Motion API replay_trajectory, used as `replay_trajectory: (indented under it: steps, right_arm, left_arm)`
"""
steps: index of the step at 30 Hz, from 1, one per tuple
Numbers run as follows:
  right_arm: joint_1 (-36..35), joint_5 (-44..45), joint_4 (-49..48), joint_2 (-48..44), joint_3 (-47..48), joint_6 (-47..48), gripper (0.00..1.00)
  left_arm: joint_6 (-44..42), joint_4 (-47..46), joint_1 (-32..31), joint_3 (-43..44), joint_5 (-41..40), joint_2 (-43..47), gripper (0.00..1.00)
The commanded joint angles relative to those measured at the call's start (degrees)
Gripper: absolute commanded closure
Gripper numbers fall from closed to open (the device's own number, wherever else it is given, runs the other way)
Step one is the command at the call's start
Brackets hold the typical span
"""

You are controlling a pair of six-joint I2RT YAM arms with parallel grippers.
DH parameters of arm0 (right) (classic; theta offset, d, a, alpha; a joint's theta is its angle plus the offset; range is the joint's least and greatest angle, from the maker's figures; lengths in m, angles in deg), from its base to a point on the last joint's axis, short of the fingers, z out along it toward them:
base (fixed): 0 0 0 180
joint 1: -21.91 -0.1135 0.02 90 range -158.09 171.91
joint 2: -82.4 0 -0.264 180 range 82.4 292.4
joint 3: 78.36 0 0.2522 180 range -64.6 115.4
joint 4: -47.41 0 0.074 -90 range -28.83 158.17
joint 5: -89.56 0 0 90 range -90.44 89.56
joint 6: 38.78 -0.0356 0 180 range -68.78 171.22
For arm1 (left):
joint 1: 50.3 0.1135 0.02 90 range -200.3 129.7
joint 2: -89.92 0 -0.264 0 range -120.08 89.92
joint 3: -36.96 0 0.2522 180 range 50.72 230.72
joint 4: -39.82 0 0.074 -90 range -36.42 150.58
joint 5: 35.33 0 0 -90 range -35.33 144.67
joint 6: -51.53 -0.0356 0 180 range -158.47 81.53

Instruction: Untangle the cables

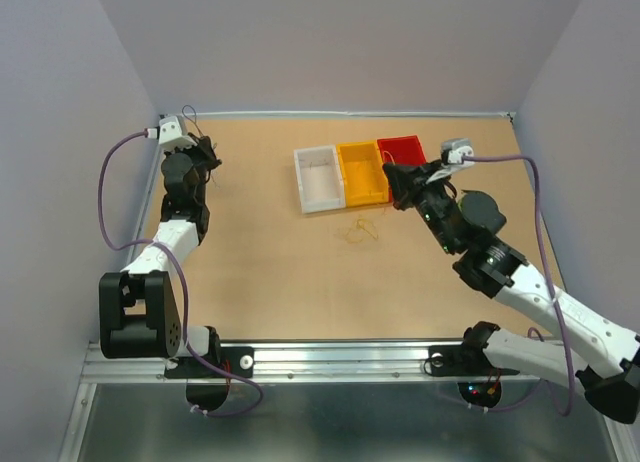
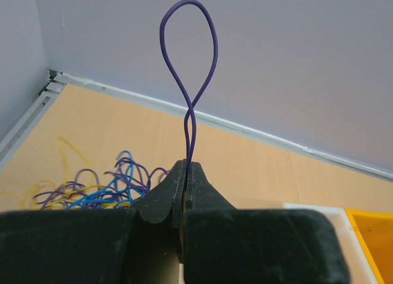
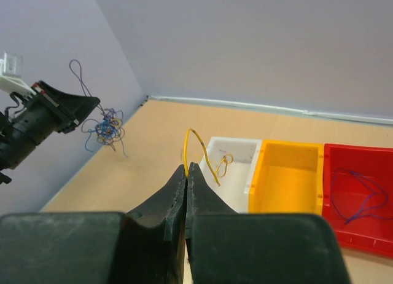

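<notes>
Pale lilac walls close in a tan desk on three sides. The left pincer works deep in the far left corner, pressed together on a purple wire whose loop stands up above the tips. Just below, in the air, hangs the tangle of blue, purple and yellow strands. The held wire is not free of it. A pull would likely drag the knot along or tighten it, and so thin a wire may slip out.

The right pincer pinches a yellow wire, facing the white bin, yellow bin and red bin. The wire's springy curl could catch a rim or drop outside. The rest of the yellow wire hangs from the pincer just in front of the bins.

The left arm has walls close on two sides, so its room for moving lies toward the middle of the desk.
</notes>
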Motion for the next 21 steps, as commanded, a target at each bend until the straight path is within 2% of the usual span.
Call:
replay_trajectory:
  steps: [1, 10, 13, 17, 21]
  right_arm:
    - [-0.4, -3.2, 1.0, 7.7, 9.5, 2.0, 0.99]
    - [-0.3, -6.2, 2.3, 22.3, 25.7, 2.4, 0.99]
    - [-0.4, -5.9, 2.6, 25.3, 29.5, 2.6, 0.99]
    - [-0.2, -4.4, 2.6, 28.1, 33.5, 3.1, 1.00]
    - [-0.1, -3.5, 2.6, 31.7, 38.9, 3.8, 0.99]
  left_arm:
    - [-0.7, -5.6, -0.1, -0.3, 1.3, 3.4, 1.00]
    - [-1.4, -6.1, -0.1, -0.4, 5.7, 3.6, 1.00]
    - [-3.3, -6.3, -0.1, -0.3, 10.4, 3.5, 1.00]
    - [-7.0, -6.4, -0.1, 0.2, 23.3, 3.0, 1.00]
    - [-7.4, -6.3, -0.1, 0.3, 24.9, 3.2, 0.99]
